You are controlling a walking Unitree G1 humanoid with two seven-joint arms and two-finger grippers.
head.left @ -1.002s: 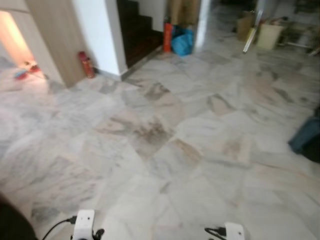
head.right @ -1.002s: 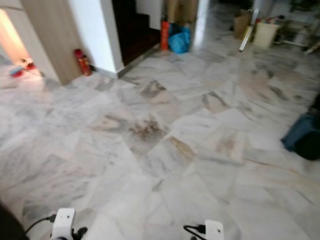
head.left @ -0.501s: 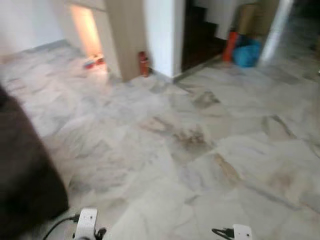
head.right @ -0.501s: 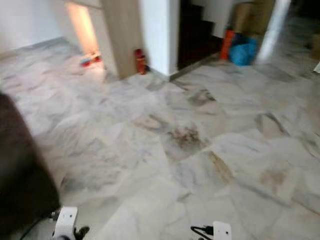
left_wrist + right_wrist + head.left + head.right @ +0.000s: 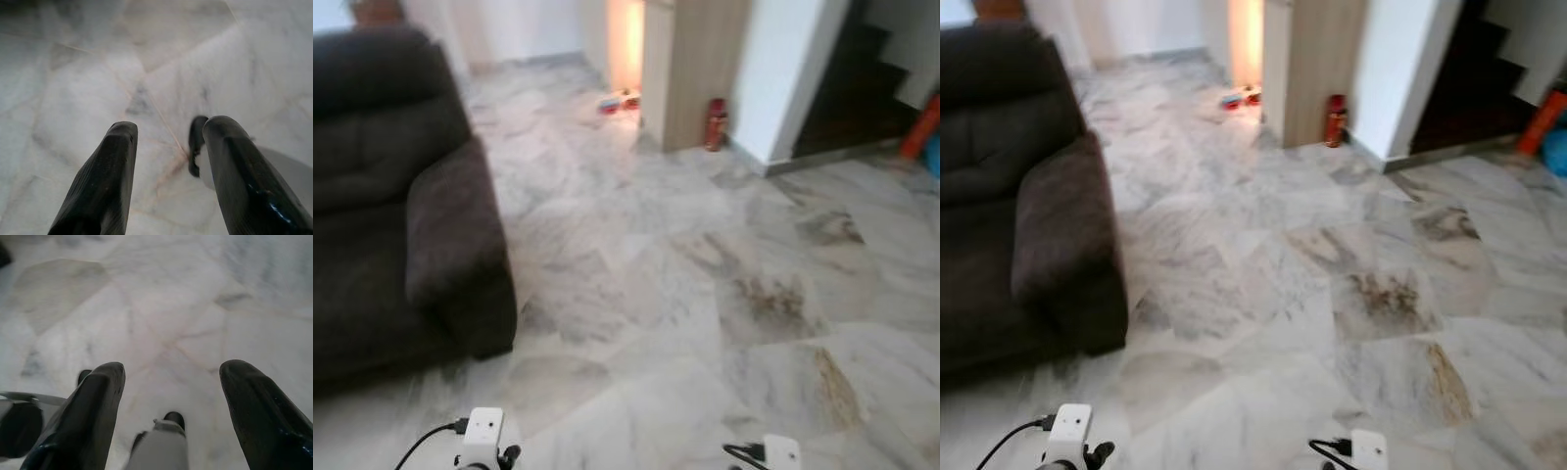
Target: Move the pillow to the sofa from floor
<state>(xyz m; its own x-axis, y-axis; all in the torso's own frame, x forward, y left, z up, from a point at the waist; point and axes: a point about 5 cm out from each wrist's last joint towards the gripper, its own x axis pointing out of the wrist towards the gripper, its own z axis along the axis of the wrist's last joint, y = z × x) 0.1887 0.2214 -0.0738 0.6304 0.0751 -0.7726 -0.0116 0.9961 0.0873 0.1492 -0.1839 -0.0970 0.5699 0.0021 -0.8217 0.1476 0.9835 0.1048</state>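
Nearest the camera, both arms hang low at the bottom edge of the head views, with only their white wrist housings and black cables visible. The left gripper (image 5: 166,147) points down at pale marble floor (image 5: 705,294), its two black fingers (image 5: 105,181) spread apart with bare tile between them and nothing held. The right gripper (image 5: 171,391) also points down at the floor, fingers (image 5: 83,416) spread wide and empty; what look like the robot's own feet and legs appear below it.

Just ahead and to the robot's left stands a dark brown sofa (image 5: 391,206), its padded armrest facing the open floor and its seat cushion bare. It sits near the left gripper but apart from it. The pillow cannot be made out on the floor or on the sofa.

Farther off, veined grey and tan tiles stretch to a wooden panel (image 5: 690,69) beside a white wall. A red fire extinguisher (image 5: 716,123) stands at the panel's base. To the far right, a dark stairway (image 5: 862,88) rises.
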